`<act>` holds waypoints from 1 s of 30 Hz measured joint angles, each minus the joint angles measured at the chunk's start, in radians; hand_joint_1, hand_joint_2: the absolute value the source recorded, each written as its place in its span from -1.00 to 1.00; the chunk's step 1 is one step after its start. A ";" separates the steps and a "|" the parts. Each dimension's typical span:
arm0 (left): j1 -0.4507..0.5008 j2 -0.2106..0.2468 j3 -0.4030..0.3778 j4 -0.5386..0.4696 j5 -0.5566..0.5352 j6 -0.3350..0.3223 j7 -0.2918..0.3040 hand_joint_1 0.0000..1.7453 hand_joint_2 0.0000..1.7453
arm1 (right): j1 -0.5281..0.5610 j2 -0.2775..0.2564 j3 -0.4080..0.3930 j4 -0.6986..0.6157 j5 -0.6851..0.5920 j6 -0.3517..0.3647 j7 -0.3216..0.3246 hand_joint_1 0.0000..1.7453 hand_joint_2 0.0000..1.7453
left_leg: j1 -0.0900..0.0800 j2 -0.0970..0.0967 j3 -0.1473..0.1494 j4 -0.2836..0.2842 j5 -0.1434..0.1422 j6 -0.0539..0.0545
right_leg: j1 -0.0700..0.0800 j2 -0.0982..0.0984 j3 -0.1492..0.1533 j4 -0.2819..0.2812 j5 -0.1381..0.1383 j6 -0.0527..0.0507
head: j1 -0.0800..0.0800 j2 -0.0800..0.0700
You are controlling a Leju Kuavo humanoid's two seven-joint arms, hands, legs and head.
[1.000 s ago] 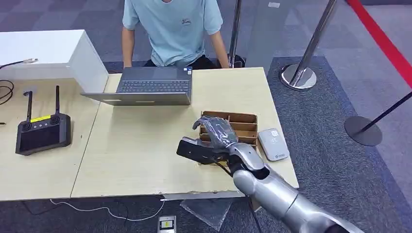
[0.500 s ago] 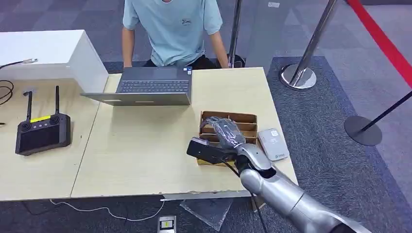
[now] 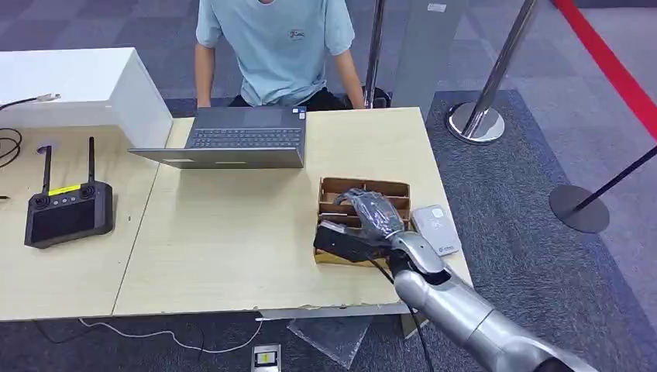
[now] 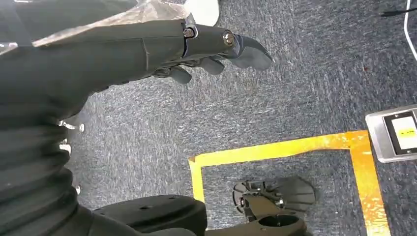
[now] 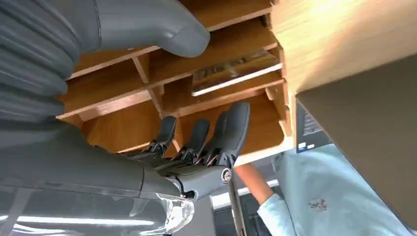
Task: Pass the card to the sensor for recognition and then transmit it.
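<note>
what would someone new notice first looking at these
The silver right arm reaching in from the lower right, its dark right hand open over the slotted wooden card box near the table's right edge. A white card sensor lies just right of the box. Across the table, a person in a light blue shirt sits behind an open laptop.

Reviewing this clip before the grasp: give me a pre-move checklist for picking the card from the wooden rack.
1. Right hand over the wooden rack: ok.
2. Right hand holds nothing, fingers apart in the right wrist view: ok.
3. Card lying in a rack slot: ok.
4. Fingers touching the card: not ok, they are still above the rack.
5. Sensor on the table beside the rack, nothing on it: ok.
6. Left hand hanging over the carpet, away from the table: ok.
</note>
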 joint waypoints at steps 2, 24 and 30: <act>0.000 -0.001 0.000 0.000 0.000 0.000 0.000 -1.00 1.00 | 0.000 0.000 -0.002 0.004 0.000 -0.002 -0.001 -0.14 1.00 | 0.000 0.000 0.000 0.000 0.000 0.000 | 0.000 0.000 0.000 0.000 0.000 0.000 | 0.000 0.000; 0.000 -0.003 0.000 0.000 -0.004 0.003 0.002 -1.00 1.00 | 0.000 0.023 -0.006 0.079 -0.020 -0.042 -0.070 1.00 1.00 | 0.000 0.000 0.005 0.000 0.000 0.000 | 0.000 0.000 0.005 0.000 0.000 0.000 | 0.000 0.000; 0.000 -0.004 0.000 0.000 -0.006 0.003 0.001 -1.00 1.00 | -0.001 0.028 -0.006 0.089 -0.032 -0.046 -0.073 1.00 1.00 | 0.000 0.000 0.007 0.000 0.000 0.000 | 0.000 0.000 0.007 0.000 0.000 0.000 | 0.000 0.000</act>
